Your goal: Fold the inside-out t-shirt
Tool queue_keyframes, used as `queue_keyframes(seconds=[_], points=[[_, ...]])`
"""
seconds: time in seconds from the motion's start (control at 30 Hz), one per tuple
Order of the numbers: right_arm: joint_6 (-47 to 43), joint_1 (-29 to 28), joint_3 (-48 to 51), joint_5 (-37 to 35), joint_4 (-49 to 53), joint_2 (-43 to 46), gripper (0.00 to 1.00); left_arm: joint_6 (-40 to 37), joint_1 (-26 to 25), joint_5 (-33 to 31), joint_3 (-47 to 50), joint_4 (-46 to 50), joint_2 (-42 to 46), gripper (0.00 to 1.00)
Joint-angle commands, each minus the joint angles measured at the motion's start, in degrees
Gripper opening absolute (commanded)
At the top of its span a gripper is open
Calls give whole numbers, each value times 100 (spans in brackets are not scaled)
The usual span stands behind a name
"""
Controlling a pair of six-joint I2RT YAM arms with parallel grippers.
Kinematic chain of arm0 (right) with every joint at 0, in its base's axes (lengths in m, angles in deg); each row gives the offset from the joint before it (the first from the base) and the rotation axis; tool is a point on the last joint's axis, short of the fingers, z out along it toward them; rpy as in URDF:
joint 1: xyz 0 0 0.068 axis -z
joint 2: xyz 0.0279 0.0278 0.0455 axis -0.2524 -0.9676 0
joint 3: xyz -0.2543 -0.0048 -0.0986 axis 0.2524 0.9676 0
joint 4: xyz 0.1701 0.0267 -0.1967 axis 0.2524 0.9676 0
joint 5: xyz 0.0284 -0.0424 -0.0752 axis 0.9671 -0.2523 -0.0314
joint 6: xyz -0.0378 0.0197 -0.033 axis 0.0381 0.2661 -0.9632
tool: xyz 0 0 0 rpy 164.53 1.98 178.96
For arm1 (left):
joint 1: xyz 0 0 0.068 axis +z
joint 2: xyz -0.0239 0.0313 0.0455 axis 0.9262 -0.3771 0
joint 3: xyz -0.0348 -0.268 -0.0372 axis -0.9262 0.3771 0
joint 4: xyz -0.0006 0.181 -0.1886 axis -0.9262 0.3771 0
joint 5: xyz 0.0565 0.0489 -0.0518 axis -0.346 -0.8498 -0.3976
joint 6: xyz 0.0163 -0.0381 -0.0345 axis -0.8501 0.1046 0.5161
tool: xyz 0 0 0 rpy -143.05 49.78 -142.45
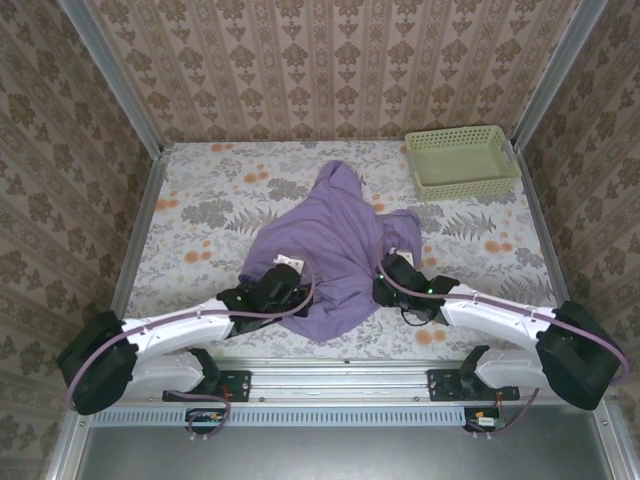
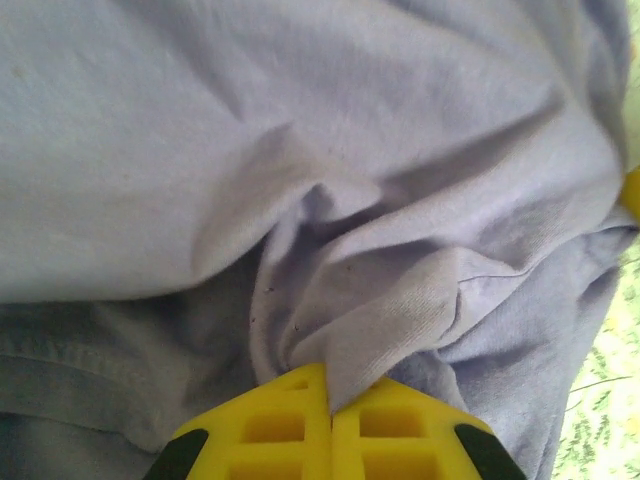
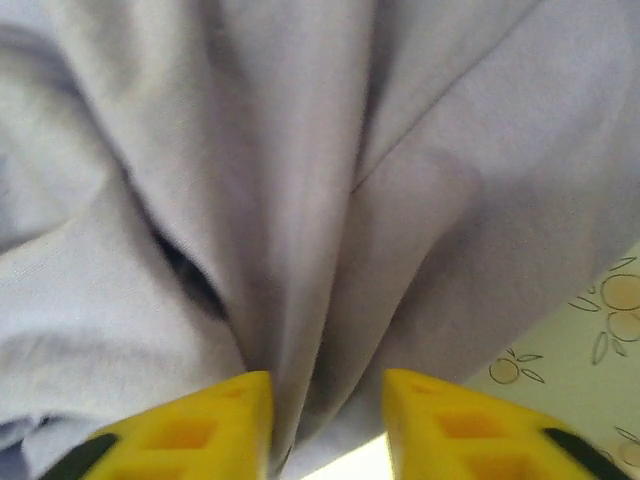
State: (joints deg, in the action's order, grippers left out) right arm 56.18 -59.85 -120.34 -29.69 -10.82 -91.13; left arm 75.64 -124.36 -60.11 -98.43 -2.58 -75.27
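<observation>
The t-shirt [image 1: 335, 245] lies crumpled mid-table [image 1: 200, 215], between both arms, well apart from the basket [image 1: 462, 160]. The left gripper [image 2: 330, 385] is clamped tight on a fold of it. The right gripper [image 3: 328, 385] stands partly open, cloth bunched between its fingers [image 3: 210, 425] (whether they pinch it is unclear).

Inside-out t-shirt [image 1: 335, 250]: thin soft knit cloth, matt, creased. Counter [image 1: 200, 215]: matt floral-print cloth cover. Basket [image 1: 470, 187]: pale green plastic mesh. Left gripper [image 2: 331, 400], right gripper [image 3: 327, 410] jaws: smooth yellow moulded plastic. Frame rails [image 1: 110, 75]: brushed metal, dull sheen.
</observation>
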Motion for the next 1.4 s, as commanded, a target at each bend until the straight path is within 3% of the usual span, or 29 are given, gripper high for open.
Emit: queue_keyframes(seconds=[0.0,0.17,0.53,0.8,0.97,1.37], points=[[-428,-497,-543,-793,734,501,42,-25,-72,82,-119,-265,-122,0],[-409,-764,-416,145,-20,403,42,27,-71,-44,-1,-409,47,0],[-305,-846,-781,1127,-1719,-1473,37,69,-96,-204,259,-220,965,0],[-355,-583,-1053,463,-1710,-2011,44,79,-125,-190,301,-109,1201,0],[-402,-181,-1255,477,-1729,-2338,44,93,-164,-194,408,-136,1311,0],[-307,-238,-1502,880,-1627,-3117,56,251,-205,-318,739,-218,1173,0]])
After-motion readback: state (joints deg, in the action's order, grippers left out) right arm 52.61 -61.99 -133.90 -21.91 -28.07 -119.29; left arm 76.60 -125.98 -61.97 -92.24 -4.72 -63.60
